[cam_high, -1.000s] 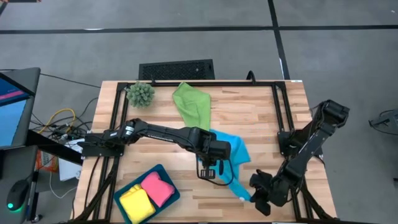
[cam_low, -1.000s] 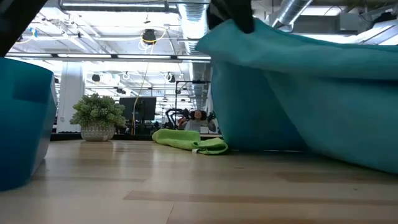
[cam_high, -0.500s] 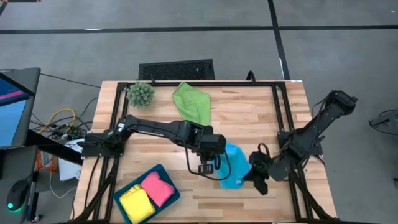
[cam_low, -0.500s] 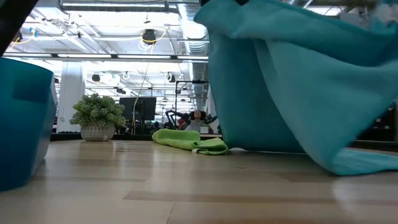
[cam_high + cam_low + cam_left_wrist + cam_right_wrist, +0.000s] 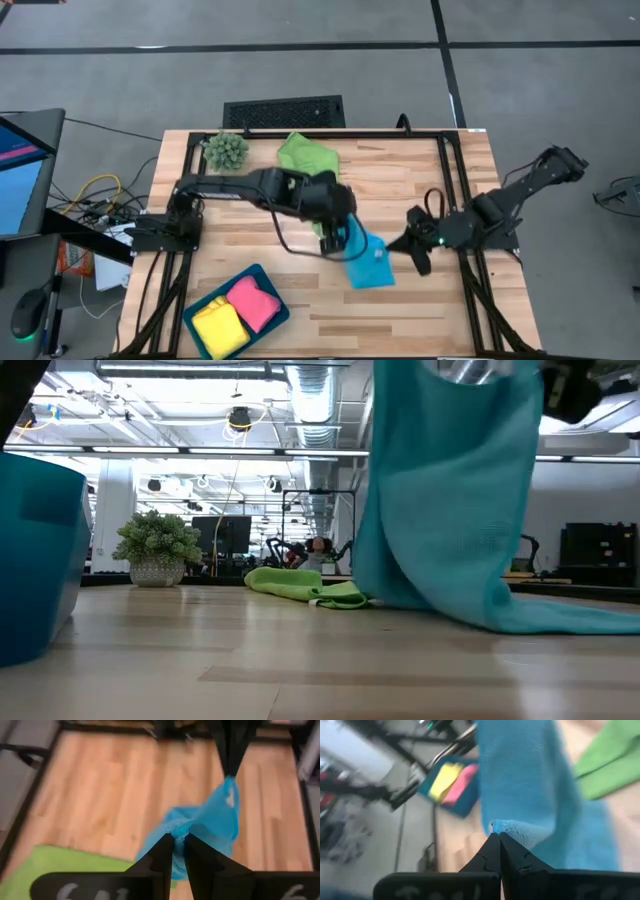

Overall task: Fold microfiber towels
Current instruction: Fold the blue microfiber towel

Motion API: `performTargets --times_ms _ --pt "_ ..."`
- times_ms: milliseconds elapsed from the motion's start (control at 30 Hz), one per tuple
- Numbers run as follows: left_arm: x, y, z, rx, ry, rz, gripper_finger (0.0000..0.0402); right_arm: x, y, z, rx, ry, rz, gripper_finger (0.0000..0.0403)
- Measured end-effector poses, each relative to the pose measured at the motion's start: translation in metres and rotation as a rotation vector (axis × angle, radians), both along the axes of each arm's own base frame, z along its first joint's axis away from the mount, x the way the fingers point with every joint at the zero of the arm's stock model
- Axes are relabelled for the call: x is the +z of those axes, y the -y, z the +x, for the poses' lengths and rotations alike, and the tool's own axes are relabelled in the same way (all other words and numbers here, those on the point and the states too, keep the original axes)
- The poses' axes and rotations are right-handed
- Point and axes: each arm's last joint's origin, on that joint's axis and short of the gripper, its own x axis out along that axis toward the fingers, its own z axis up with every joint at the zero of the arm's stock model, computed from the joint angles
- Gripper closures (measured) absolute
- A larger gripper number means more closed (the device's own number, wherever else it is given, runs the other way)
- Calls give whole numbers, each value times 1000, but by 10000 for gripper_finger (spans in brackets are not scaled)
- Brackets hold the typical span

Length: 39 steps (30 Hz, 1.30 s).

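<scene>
Both arms have drawn toward the middle of the table [image 5: 420, 180] since a second ago, and the blue towel [image 5: 366, 262], which then sagged wide between them, now hangs gathered into a narrow drape. Left end effector [image 5: 179, 841] is clamped shut on a bunched top edge of this soft, nubbly cloth; the right end effector [image 5: 498, 838] pinches another edge of it just beside, fingers closed tight on a small fold. From table height the fabric falls in a tall limp curtain, its lower hem trailing flat on the pale wooden planks to one side.

Behind the left end effector, toward the far edge of the table, the green towel [image 5: 305, 155] lies crumpled in a low heap, untouched. Next to that sits a small spiky green plant [image 5: 226, 150] in a speckled pot. Well away from both end effectors, near the front corner on the left arm's side, a rigid teal tray [image 5: 271, 285] holds the yellow towel [image 5: 216, 327] and the pink towel [image 5: 254, 303], each folded into a plump square, side by side. Black metal rails [image 5: 448, 170] frame the table top, and the right arm reaches in across one of them.
</scene>
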Motion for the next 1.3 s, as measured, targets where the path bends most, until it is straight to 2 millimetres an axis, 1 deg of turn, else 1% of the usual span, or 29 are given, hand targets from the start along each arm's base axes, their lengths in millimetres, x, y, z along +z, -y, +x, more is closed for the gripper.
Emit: performTargets --times_ms 133,200,300,400,467,533,567,667,733,833,967,1067,1167,1233,1300 --pt "14 -25 -9 70 36 17 384 3 24 -4 -109 -7 -69 390" --pt "15 -37 -10 102 34 19 395 4 36 -7 -155 -11 -97 390" --pt "14 -55 -11 127 13 23 398 7 51 -10 -200 -13 -114 390" --pt "9 -65 -5 144 19 28 399 9 57 -14 -180 -10 -100 390" --pt "2 -68 -3 132 -14 35 400 8 57 -16 -172 -21 -96 390" --pt "1 -70 -2 141 -13 58 400 9 57 -20 -173 -41 -104 390" --pt "3 -73 -3 152 -6 77 401 13 58 -22 -187 -45 -113 390" --pt "15 -88 -8 161 29 96 401 38 69 -29 -267 -21 -168 390" --pt "22 -102 -12 199 70 97 401 55 77 -37 -320 -26 -221 390" --pt "26 -126 -15 247 100 107 401 81 91 -48 -439 -19 -328 390" --pt "33 -160 -17 295 179 160 401 108 111 -63 -659 -53 -520 390" --pt "44 -182 -23 336 265 204 401 126 123 -71 -768 -50 -633 390" --pt "51 -195 -25 361 324 237 401 137 131 -77 -832 -52 -701 390" --pt "51 -196 -25 345 321 246 401 137 134 -79 -856 -72 -718 390" --pt "49 -194 -23 322 299 259 401 132 136 -79 -853 -102 -709 390"
